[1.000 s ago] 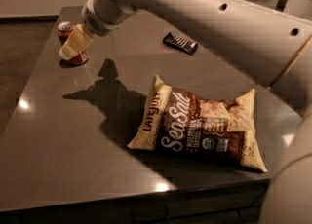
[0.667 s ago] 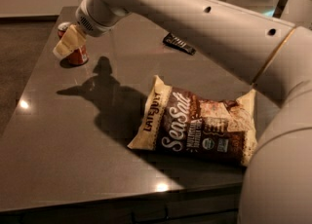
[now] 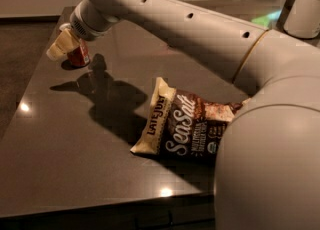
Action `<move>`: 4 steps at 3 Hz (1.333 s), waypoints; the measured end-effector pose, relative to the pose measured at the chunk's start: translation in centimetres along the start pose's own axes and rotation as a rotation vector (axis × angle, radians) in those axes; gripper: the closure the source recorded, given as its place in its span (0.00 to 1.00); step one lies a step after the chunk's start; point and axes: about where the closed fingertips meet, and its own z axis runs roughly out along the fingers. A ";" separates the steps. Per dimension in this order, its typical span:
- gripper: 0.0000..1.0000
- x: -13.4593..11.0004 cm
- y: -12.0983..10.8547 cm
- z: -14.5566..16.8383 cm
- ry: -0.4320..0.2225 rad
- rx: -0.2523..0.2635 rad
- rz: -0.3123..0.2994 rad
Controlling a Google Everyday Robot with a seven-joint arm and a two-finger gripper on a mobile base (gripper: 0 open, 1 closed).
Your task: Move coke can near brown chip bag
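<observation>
The coke can, small and red, stands upright near the far left corner of the dark table. My gripper, cream-coloured at the end of the long white arm, is right at the can's left side and covers its upper left part. The brown chip bag, dark brown with cream ends and "Sea Salt" script, lies flat in the middle right of the table, well apart from the can. My arm's bulk hides the bag's right end.
The arm spans the table from lower right to upper left and casts a shadow between can and bag. A white rounded object stands at the far right. The table's front edge is near.
The gripper has moved down and to the left across the can. The arm now fills more of the right side and hides the small black bar at the back.
</observation>
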 end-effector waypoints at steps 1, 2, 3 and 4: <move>0.00 -0.5 -0.6 1.6 -0.002 0.008 0.001; 0.00 -1.0 -1.1 2.7 0.001 0.022 -0.004; 0.16 -1.3 -1.4 3.4 0.005 0.026 -0.006; 0.39 -1.5 -1.4 3.6 0.004 0.020 -0.005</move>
